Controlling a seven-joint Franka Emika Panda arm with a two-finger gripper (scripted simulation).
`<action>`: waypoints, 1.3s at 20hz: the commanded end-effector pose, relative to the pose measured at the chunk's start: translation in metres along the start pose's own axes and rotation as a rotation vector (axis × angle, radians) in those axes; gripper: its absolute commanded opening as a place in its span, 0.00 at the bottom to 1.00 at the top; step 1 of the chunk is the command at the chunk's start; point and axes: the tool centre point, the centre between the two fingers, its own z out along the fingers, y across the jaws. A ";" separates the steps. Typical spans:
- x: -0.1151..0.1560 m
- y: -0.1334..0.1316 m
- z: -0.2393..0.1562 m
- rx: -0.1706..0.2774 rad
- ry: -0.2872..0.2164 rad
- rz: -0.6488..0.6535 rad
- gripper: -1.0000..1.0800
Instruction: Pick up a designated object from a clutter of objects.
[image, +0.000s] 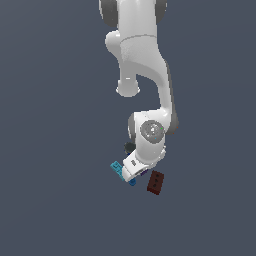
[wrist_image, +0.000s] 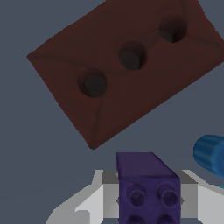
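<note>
Wrist view: studded purple block (wrist_image: 146, 186), three-holed matte brick (wrist_image: 127, 65).

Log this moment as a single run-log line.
phase: grasping | tool: straddling purple block, closure unclear | brown brick: apart from the block | blue piece: beside the block

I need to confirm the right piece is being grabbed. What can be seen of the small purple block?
The purple block is a small, dark purple, box-shaped toy brick with round studs on one face, matte like plastic. In the wrist view it sits between the grey fingers of the hand, just below the red-brown three-hole brick without touching it. In the exterior view only a purple sliver shows under the hand.
</note>
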 end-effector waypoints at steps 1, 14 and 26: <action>0.000 -0.002 -0.004 0.000 0.001 0.000 0.00; -0.011 -0.038 -0.068 0.000 -0.002 -0.001 0.00; -0.028 -0.099 -0.181 0.002 -0.008 -0.002 0.00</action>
